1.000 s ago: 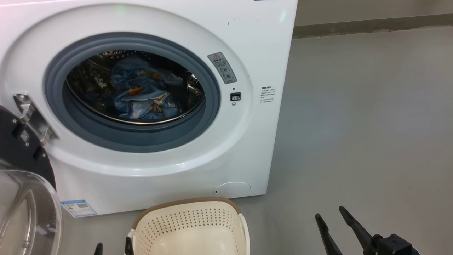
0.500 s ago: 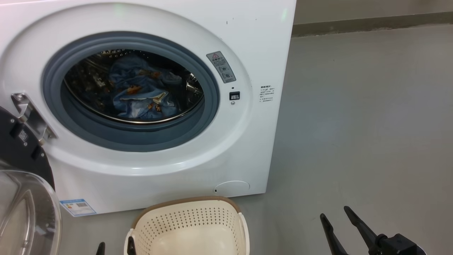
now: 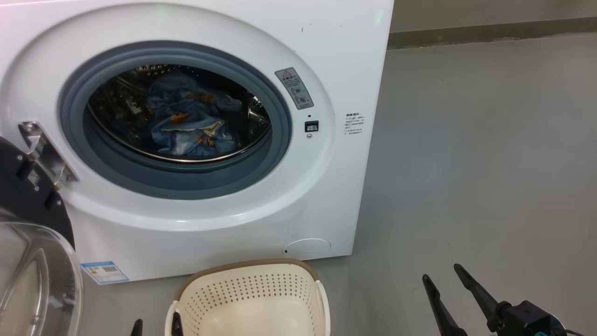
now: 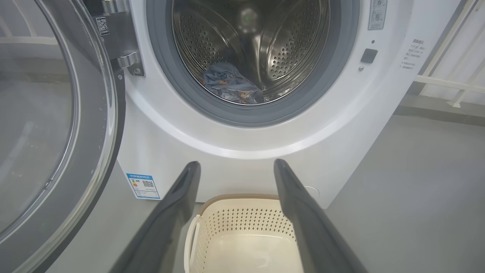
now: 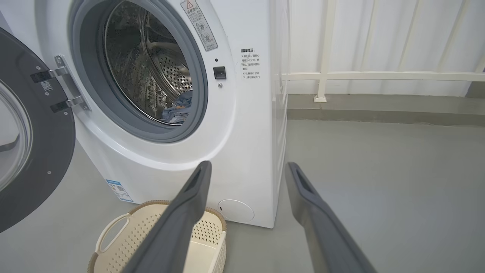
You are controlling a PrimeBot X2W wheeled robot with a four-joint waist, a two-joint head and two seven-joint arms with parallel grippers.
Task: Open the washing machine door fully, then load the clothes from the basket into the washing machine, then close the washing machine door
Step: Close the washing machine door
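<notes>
The white washing machine stands with its round door swung open to the left, the glass bowl facing me. The light blue clothes lie inside the steel drum, also seen as the clothes in the left wrist view. The cream basket sits on the floor in front, and its inside looks empty. My left gripper is open above the basket, holding nothing. My right gripper is open over bare floor to the basket's right, and the right gripper is empty too.
Grey floor stretches to the right of the machine. A white railing runs along the back behind a low kerb. The open door juts out on the left.
The right gripper has drifted slightly right and up in the head view. Clothes, basket and door stay as they were.
</notes>
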